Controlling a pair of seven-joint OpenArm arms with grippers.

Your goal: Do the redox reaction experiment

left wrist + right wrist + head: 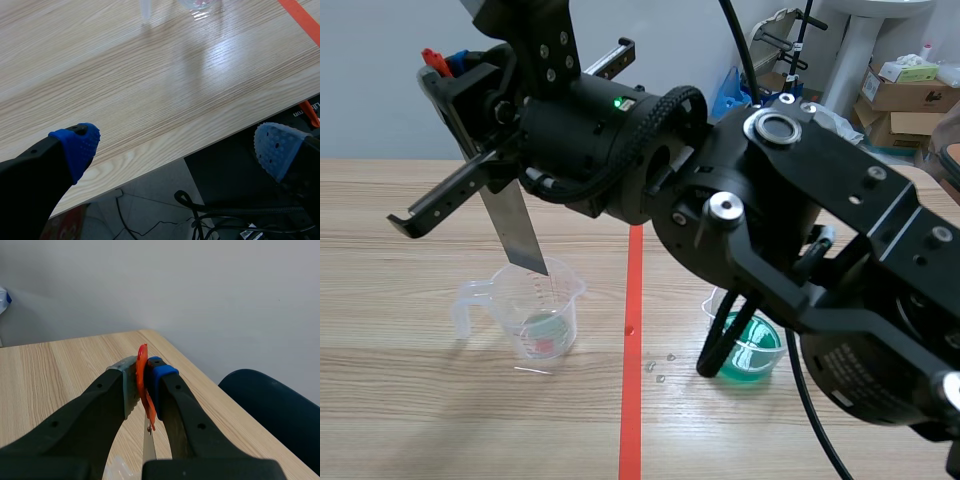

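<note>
- The big black right robot arm (840,260) lies closest to the camera. It comes in from the right and reaches across above the clear plastic measuring cup with a handle (535,310).
- The right gripper (145,367) is clamped on a small orange-red clip that holds a thin flat grey metal strip (520,235). The orange-red clip (144,385) is pinched between the blue pads, with the strip below it.
- The strip hangs down at a slight tilt, and its lower end sits at the mouth of the clear cup. It looks to stop above the shallow pale green liquid in the bottom, though contact cannot be ruled out.
- A second clear beaker holding deeper green liquid (752,350) stands well to the right of the clear cup and is partly hidden behind the right arm.
- A few small droplets (658,368) lie on the light wooden table (420,400) between the clear cup and the green beaker.
- The left gripper (177,147) has its fingers spread wide and holds nothing. It hangs over the table's near edge, and the clear cup is well ahead of it.
- Progress, as a judgement: solution is already in the clear cup and the metal is gripped and lined up over it. Still to do are lowering the strip into the liquid and letting it react.
</note>
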